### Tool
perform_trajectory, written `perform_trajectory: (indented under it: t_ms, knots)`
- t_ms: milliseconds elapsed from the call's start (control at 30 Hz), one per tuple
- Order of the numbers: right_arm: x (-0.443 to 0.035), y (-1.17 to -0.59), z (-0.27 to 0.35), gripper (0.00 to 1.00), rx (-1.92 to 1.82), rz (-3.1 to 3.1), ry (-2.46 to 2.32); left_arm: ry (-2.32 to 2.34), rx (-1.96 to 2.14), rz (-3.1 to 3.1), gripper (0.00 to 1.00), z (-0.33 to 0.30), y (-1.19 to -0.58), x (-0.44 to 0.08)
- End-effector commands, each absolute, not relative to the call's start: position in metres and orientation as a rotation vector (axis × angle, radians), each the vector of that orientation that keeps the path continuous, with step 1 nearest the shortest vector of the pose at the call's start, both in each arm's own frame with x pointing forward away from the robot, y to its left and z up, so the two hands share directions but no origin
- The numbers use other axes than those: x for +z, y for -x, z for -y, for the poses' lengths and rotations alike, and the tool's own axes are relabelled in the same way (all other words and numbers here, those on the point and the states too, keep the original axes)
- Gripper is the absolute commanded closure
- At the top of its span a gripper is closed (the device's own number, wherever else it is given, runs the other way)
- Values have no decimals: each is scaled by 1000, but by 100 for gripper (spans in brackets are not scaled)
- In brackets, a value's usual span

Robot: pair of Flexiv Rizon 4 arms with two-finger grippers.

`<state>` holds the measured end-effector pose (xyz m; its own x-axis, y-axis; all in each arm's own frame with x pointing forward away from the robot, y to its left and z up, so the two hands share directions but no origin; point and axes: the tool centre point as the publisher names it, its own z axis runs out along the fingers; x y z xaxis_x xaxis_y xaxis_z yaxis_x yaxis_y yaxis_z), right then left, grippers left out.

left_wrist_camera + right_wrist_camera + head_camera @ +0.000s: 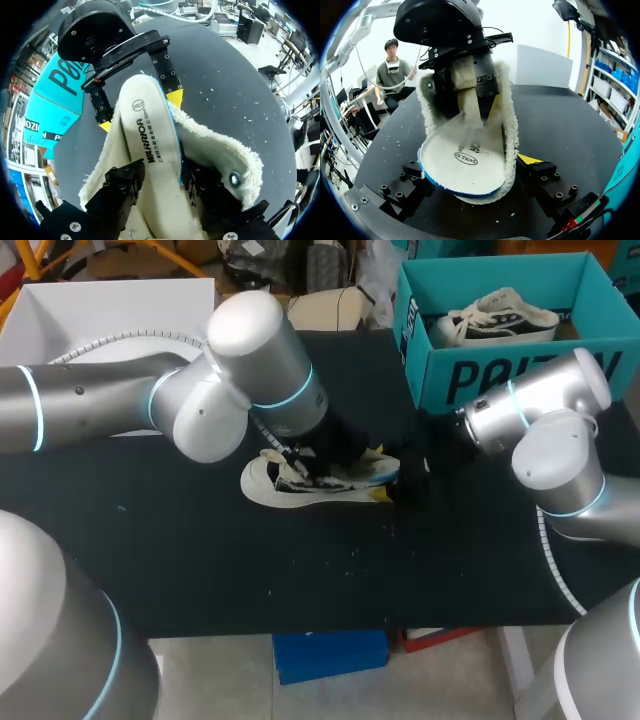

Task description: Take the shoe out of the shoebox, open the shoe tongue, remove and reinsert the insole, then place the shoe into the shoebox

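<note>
The shoe lies in the middle of the black desk. The right claw holds its fluffy open end from both sides. The left claw is shut tight on the white insole, which sticks partly out of the shoe. At the far right corner stands the blue-green shoebox with another shoe inside.

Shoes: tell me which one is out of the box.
The fleece-lined shoe lying on the black table, its insole pulled partly out; the other shoe sits inside the teal shoebox.
</note>
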<state>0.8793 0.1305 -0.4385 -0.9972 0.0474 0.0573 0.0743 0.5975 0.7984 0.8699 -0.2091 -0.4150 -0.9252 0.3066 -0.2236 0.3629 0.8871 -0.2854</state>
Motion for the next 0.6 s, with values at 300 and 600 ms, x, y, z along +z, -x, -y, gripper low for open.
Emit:
perform_trajectory:
  t_ms: [300,600]
  knots:
    - [-440,-880,-131,100,-1390,2781,108,-506,-512,-2866,43,206,-857,-414]
    - [-440,-880,-131,100,-1390,2781,108,-430,-514,-2855,39,210,-862,-414]
